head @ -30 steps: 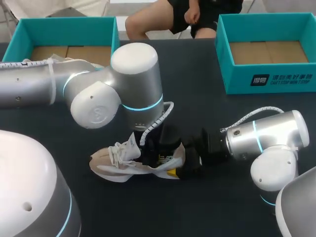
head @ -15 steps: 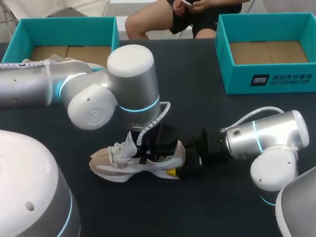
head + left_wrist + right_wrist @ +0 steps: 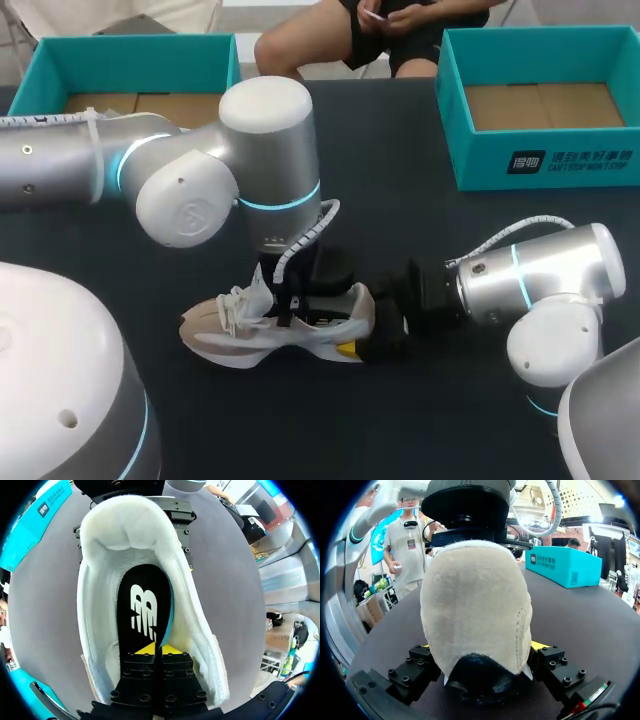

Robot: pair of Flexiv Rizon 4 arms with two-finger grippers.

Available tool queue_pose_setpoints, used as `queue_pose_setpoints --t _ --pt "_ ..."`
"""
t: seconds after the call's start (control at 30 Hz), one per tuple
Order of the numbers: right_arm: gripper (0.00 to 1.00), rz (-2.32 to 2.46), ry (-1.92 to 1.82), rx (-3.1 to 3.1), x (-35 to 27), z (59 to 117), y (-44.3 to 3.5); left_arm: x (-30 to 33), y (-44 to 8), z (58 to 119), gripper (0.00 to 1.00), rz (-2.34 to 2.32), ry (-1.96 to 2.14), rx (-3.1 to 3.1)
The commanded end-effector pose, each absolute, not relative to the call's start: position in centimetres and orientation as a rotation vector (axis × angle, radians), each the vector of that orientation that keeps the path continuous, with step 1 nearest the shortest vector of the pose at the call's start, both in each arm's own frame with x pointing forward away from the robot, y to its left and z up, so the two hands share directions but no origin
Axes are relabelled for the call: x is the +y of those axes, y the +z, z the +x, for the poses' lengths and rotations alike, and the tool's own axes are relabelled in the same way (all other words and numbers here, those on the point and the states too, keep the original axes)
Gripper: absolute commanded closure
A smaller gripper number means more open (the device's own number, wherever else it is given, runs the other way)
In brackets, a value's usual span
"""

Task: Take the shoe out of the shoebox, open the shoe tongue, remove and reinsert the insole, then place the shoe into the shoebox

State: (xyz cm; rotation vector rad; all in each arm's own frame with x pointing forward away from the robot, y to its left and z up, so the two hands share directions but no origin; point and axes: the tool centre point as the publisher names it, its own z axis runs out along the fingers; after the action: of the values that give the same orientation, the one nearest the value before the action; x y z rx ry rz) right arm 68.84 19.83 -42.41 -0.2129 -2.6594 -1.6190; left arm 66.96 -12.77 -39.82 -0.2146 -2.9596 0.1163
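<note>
Left claw (image 3: 153, 649), pinching insole (image 3: 142, 610), fills shoe (image 3: 250, 335) mouth; right claw (image 3: 482, 645) clamps heel; table (image 3: 400, 140) beyond open.

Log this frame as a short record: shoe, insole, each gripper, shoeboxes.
shoe: shoe out of the box, standing on its sole on the table
insole: black insole inside the shoe
left gripper: left gripper down in the shoe opening, fingers closed on the insole's near end
right gripper: right gripper clamps the heel from both sides
shoeboxes: left shoebox and right shoebox, teal, open, no shoe seen in either
</note>
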Motion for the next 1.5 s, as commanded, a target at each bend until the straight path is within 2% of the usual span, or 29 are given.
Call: queue_pose_setpoints --t 0.03,0.63,1.33,1.5 --pt "1.00 -0.217 -1.612 -2.664 20.1 68.9 -42.8 -11.0 -38.1 67.2 1.00 -0.207 0.153 -2.946" --pt "1.00 -0.217 -1.612 -2.664 20.1 68.9 -42.8 -9.7 -34.2 68.0 1.00 -0.136 0.314 -2.879" --pt "1.00 -0.217 -1.612 -2.664 20.1 68.9 -42.8 -14.9 -28.9 67.3 1.00 -0.324 0.432 -2.878" --pt "1.00 -0.217 -1.612 -2.664 20.1 68.9 -42.8 -15.7 -29.4 67.7 1.00 -0.385 0.436 -2.878"
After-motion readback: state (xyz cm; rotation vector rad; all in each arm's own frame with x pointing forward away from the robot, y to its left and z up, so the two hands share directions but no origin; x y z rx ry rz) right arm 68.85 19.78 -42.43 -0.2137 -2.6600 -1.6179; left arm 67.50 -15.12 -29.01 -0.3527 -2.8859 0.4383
